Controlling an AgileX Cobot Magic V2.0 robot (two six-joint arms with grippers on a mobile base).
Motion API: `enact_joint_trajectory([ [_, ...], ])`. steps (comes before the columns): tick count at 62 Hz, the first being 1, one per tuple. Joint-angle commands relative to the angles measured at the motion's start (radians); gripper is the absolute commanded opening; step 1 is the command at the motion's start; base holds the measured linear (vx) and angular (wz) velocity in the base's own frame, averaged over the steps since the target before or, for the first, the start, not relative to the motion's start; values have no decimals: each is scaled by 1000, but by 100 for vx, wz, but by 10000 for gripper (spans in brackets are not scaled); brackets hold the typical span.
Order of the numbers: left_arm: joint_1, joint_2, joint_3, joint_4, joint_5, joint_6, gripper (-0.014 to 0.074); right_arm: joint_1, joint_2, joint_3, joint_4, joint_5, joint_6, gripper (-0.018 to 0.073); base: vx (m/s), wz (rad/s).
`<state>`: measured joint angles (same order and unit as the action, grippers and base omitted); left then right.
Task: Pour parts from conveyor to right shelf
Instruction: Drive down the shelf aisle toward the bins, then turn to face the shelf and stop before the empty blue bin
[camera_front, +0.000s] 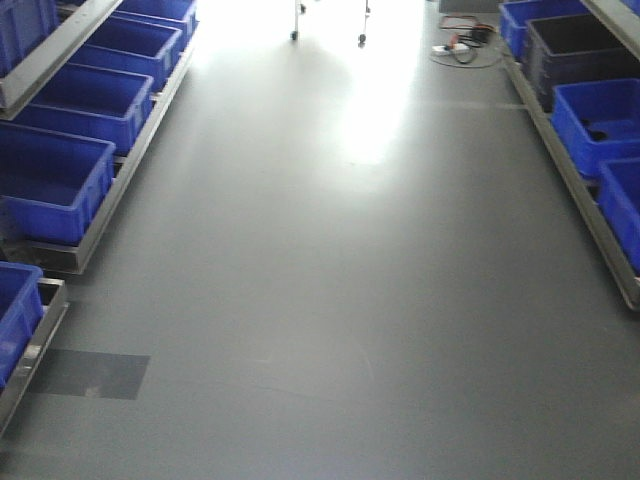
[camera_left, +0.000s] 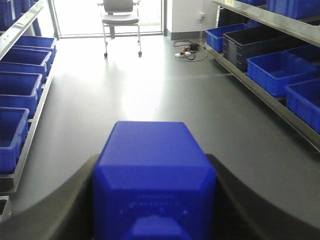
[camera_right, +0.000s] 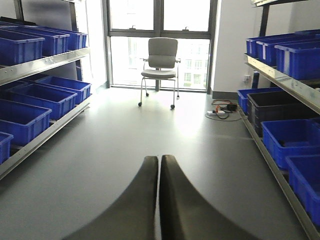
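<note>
Filling the left wrist view, a blue block (camera_left: 155, 180) is sitting clamped between the dark fingers (camera_left: 70, 205) of the left gripper (camera_left: 154, 160), above the grey aisle floor (camera_left: 165, 95). It is looking like light, stiff, smooth plastic, so squeezing its flat sides seems the safest hold. The right gripper (camera_right: 159, 167) is hanging empty, its fingers pressed together. The right shelf (camera_right: 280, 80) and its blue bins (camera_right: 292, 137) are lining the aisle; a chair (camera_right: 161, 60) is standing far off.
</note>
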<state>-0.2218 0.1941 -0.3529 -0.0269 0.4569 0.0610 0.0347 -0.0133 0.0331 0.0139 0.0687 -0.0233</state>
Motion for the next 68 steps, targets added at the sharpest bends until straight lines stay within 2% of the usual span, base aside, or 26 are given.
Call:
enact_joint_trajectory([
  [1, -5, 9, -27, -3, -80, -3, -6, -6, -14, 15, -3, -75, -4, -9, 48, 32],
  [19, -5, 10, -27, -3, -80, -3, -6, -6, -14, 15, -3, -75, -4, -9, 42, 59],
  [68, -5, 10, -27, -3, -81, -3, -6, -6, -14, 15, -3, -75, -4, -9, 25, 91],
])
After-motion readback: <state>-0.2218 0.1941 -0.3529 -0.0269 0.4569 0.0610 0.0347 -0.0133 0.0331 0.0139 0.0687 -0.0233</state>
